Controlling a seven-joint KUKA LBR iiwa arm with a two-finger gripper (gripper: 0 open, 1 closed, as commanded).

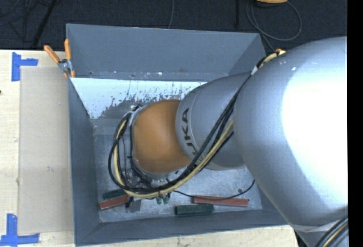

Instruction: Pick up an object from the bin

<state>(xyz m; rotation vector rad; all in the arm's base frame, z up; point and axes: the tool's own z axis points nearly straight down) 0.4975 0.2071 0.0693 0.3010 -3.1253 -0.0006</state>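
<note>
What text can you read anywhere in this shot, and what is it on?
"KUKA": dark letters running down the arm's grey link, right beside the orange cover.
No lettering can be made out on the brown strip or the dark green stick in the bin.

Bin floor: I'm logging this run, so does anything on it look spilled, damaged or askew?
Nothing stands out. A short reddish-brown stick, a dark green bar and a longer reddish-brown stick lie flat on the floor of the bin, near its front wall. The arm covers the rest, so that part cannot be judged.
</note>
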